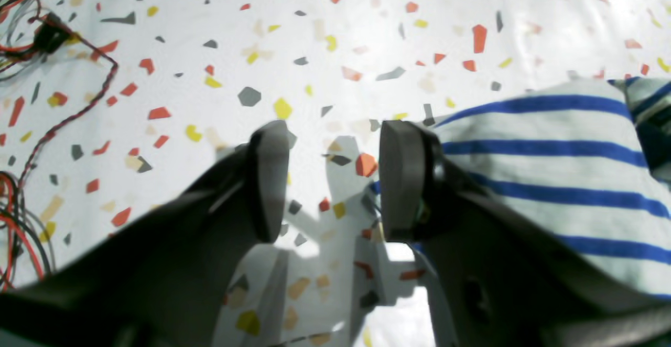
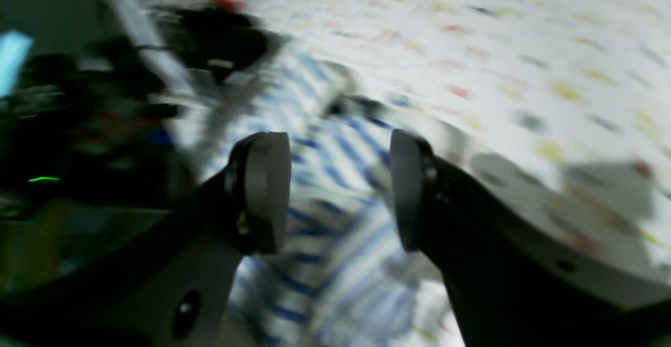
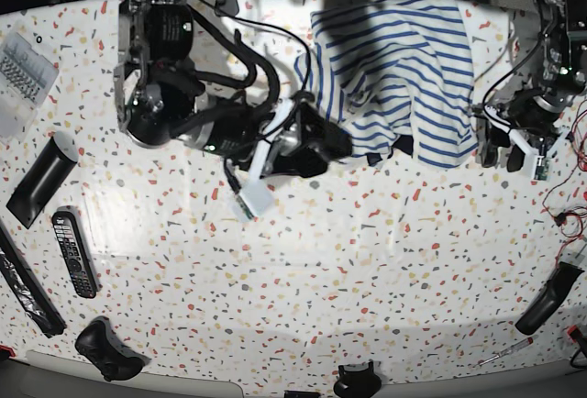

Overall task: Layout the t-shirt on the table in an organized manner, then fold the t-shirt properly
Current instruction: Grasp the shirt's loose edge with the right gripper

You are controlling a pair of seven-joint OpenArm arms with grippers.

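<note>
The shirt (image 3: pixel 394 72) lies rumpled at the far side of the table (image 3: pixel 321 260), right of centre in the base view, its striped body spread toward the far edge and a corner hanging nearer at the right. The left gripper (image 1: pixel 330 179) stands at the shirt's right edge in that view; in its own wrist view the jaws are partly open with only bare table and their shadow between them, holding nothing, and the striped cloth (image 1: pixel 550 179) lies just beside the right-hand finger (image 1: pixel 401 179), partly behind it, so whether cloth and finger touch cannot be told. The right gripper (image 2: pixel 341 190) is at the shirt's left edge in the base view; its wrist view shows the jaws partly open and empty, with blurred striped fabric (image 2: pixel 325 221) below and beyond the gap. That view is smeared by motion, so the folds, the dark arm parts at far left and the table's flecks are hard to make out, and how high the gripper hangs above the cloth cannot be judged. In the base view the right arm (image 3: pixel 202 114) covers the shirt's left margin, and shadow swallows the far hem. Red and black wires (image 1: pixel 31 48) run along the left edge of the left wrist view, cut off by the frame. A remote (image 3: pixel 73 251) lies at the table's left.
</note>
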